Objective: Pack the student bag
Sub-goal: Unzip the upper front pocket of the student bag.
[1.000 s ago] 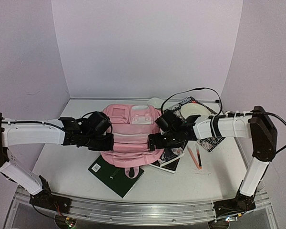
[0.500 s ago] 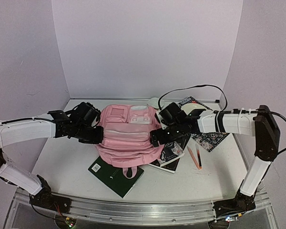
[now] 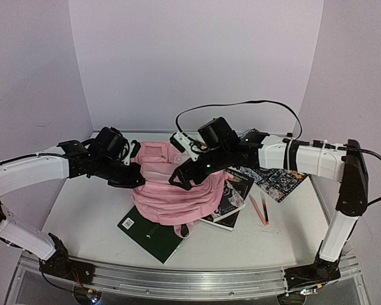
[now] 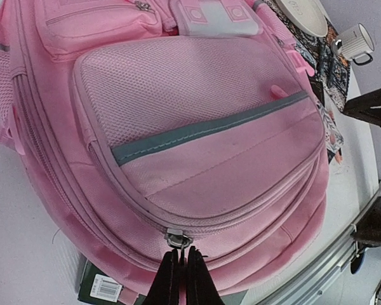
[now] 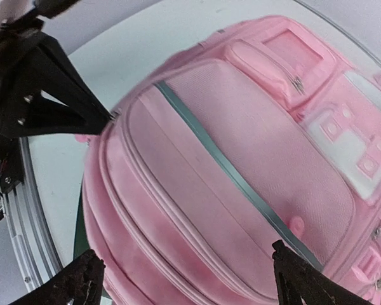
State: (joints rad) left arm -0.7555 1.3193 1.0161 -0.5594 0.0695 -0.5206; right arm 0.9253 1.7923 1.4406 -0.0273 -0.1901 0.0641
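One student bag (image 3: 171, 198), pink, mid-counter (image 3: 89, 216), pockets up | left gripper (image 4: 183, 270) 1: jaws closed on zip pull (image 4: 178, 239) at bag's left edge | right gripper (image 5: 190, 283) 1: jaws spread wide, empty, above bag | green book (image 3: 146, 234) 1, near, partly under bag | pencils (image 3: 261, 210) 2, right | mug (image 4: 355, 43) 1, bowl (image 4: 305, 16) 1, far right

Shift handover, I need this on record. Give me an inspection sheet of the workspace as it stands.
Surface: white table, partly covered.
Job's things: pink student bag lying front up.
Clutter: green book under bag's near edge; patterned books, two pencils to its right; mug, bowl beyond its top.
Grippers: left gripper shut at a zip pull; right gripper open above bag.
Cables: black cable arching over right arm.
Surroundings: plain walls; nothing else seen.
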